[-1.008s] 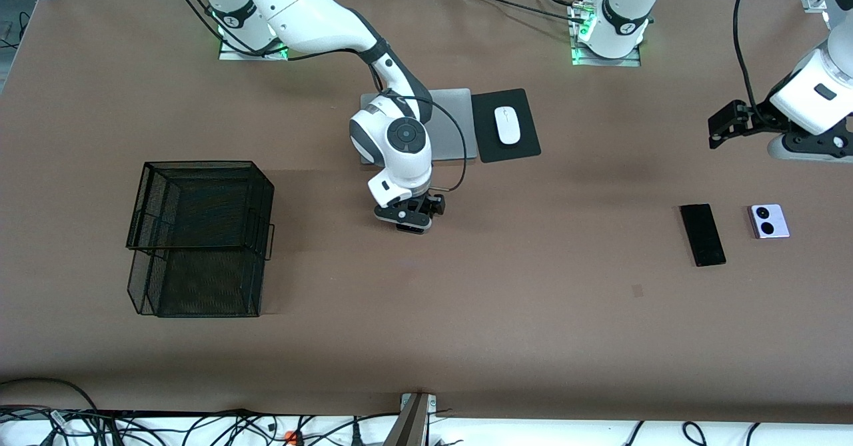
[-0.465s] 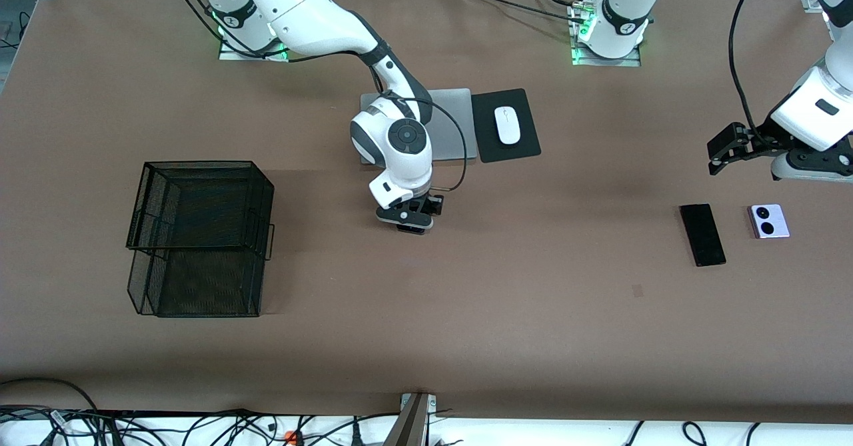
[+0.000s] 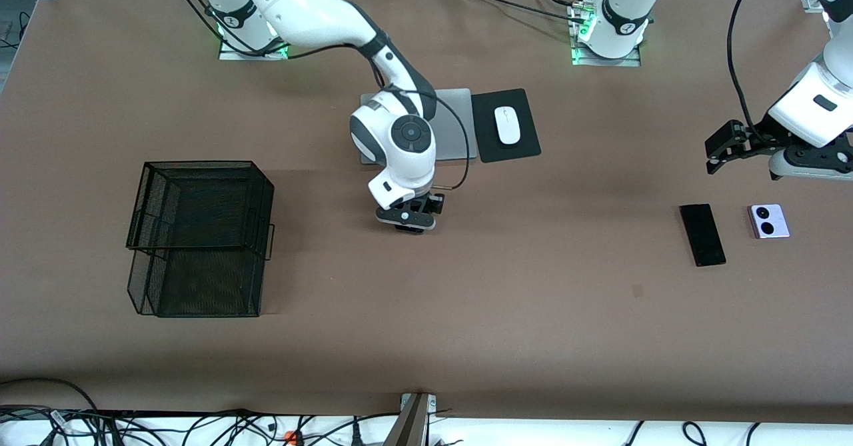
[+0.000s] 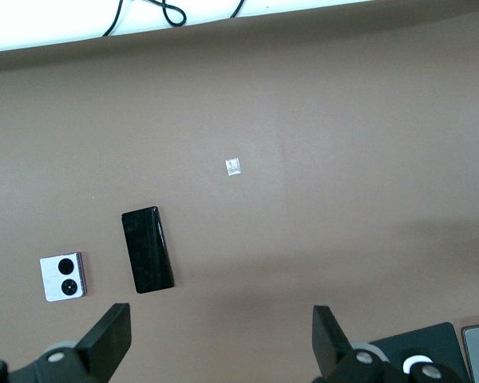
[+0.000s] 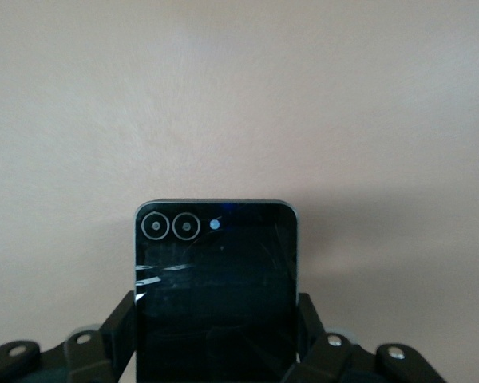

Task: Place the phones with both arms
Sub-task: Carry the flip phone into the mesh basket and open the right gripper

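Black flip phone (image 5: 215,287), clamped in right jaws, shows only by wrist; left jaws gape.

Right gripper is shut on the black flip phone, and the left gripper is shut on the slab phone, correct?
Not quite. The left gripper is open and holds nothing; the left wrist view shows the slab phone lying on the table. The right gripper is indeed shut on the black flip phone.

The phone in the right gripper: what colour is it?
Black flip phone, with two ringed camera lenses; the right wrist view shows it best.
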### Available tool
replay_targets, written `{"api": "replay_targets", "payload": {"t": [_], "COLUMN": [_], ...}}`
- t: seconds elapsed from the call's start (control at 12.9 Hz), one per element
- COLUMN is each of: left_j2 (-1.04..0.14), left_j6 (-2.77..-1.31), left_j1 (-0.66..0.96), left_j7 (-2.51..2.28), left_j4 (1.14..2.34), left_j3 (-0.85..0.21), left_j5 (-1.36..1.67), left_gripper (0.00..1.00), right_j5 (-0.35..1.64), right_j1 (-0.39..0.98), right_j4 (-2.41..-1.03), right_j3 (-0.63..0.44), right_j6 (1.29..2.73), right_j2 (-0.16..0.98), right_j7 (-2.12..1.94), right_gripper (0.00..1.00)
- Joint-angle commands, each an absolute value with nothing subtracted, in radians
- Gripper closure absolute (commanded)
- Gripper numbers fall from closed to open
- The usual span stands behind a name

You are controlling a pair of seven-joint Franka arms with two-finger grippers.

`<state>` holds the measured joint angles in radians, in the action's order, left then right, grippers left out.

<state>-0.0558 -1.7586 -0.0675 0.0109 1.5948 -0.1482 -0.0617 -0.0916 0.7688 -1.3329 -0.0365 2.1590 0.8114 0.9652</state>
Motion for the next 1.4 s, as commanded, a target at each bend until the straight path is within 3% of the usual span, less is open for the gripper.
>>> {"api": "replay_targets", "payload": {"t": [0.0, 0.23, 0.47, 0.93, 1.32], "left_j2": [-0.066, -0.066, -0.066, -0.066, -0.066], "left_j6": [-1.715, -1.707, -1.706, -1.704, -1.703], "left_j1": [-0.063, -0.064, -0.063, -0.063, -0.063], "left_j7": [0.028, 0.028, 0.026, 0.026, 0.026], "left_j4": [1.563, 1.562, 1.562, 1.56, 1.56], "left_j3": [-0.149, -0.149, -0.149, -0.149, -0.149], "left_j5": [-0.083, -0.083, -0.083, -0.081, -0.083], "left_gripper": [0.0, 0.0, 0.0, 0.0, 0.0], "right_j5": [-0.08, 0.017, 0.021, 0.025, 0.037], "right_j1": [0.726, 0.677, 0.646, 0.646, 0.646], "right_j4": [-1.264, -1.253, -1.351, -1.783, -2.0], "right_j3": [-0.022, -0.037, -0.136, -0.447, -0.682], "right_j6": [1.944, 1.8, 1.718, 1.899, 2.13], "right_j2": [0.697, 0.571, 0.455, 0.184, 0.147], "right_j7": [0.919, 0.774, 0.59, 0.104, -0.243], "right_gripper": [1.0, 1.0, 1.0, 1.0, 1.0]}}
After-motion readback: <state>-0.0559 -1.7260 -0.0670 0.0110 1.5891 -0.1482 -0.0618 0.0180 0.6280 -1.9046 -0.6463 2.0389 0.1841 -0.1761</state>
